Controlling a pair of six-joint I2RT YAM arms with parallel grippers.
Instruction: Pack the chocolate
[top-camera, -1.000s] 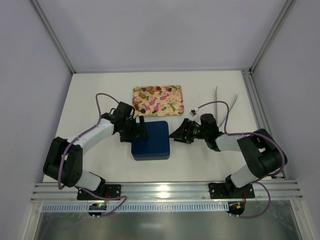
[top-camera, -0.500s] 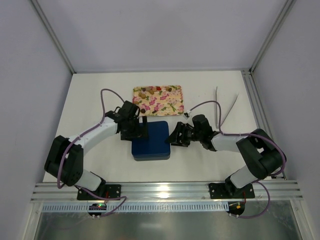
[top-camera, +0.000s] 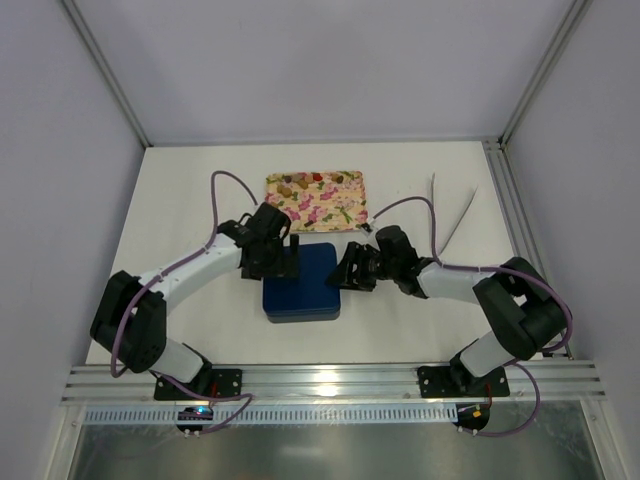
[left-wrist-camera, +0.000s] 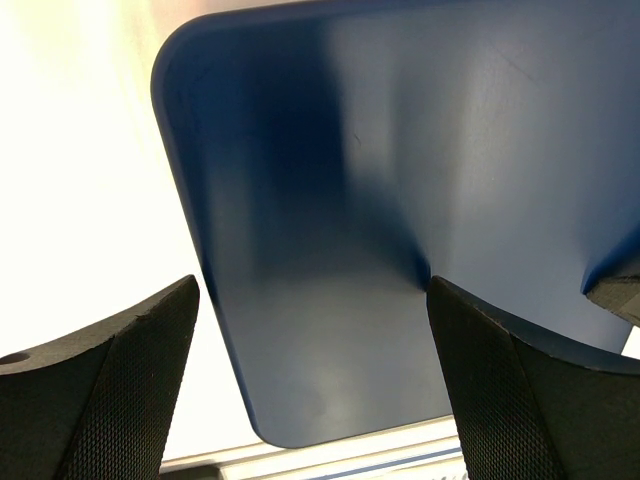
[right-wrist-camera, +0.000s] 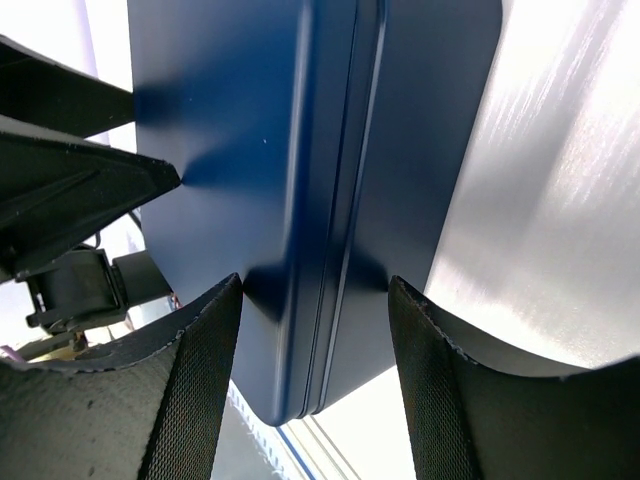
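Note:
The chocolate (top-camera: 291, 185) is small brown and cream pieces on a floral tray (top-camera: 335, 205) at the back. A navy-blue lid (top-camera: 305, 285) lies on the box in the middle and fills the left wrist view (left-wrist-camera: 400, 150). My left gripper (top-camera: 287, 262) is open over the lid's left part (left-wrist-camera: 312, 282): one finger is off the edge and the other touches the top. My right gripper (top-camera: 345, 272) is open, and its jaws straddle the box's right side wall with the lid seam (right-wrist-camera: 316, 280). The box's inside is hidden.
Two thin white sticks (top-camera: 448, 215) lie at the back right. An aluminium rail (top-camera: 330, 378) runs along the near edge. Frame posts stand at both back corners.
The right gripper has closed in on the blue box. The left turned in place above the lid's left part. The right moved left onto the box's right edge.

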